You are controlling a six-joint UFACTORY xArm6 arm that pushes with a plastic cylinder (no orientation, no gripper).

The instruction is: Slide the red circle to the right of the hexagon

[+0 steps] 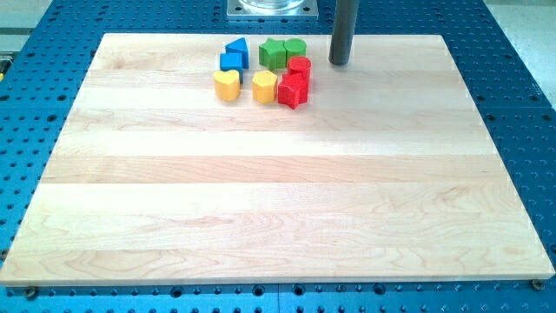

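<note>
The red circle point(300, 66) sits near the view's top centre of the wooden board point(278, 174), just above a red star point(293, 89) and touching it. The yellow hexagon point(265, 87) lies directly left of the red star, below and left of the red circle. My tip point(338, 63) is on the board to the right of the red circle, a small gap apart from it.
A green star point(273, 53) and a green circle point(295, 48) sit above the red circle. A blue triangle point(236, 47) and a blue block point(231, 61) lie to the left, with a yellow heart point(227, 84) below them.
</note>
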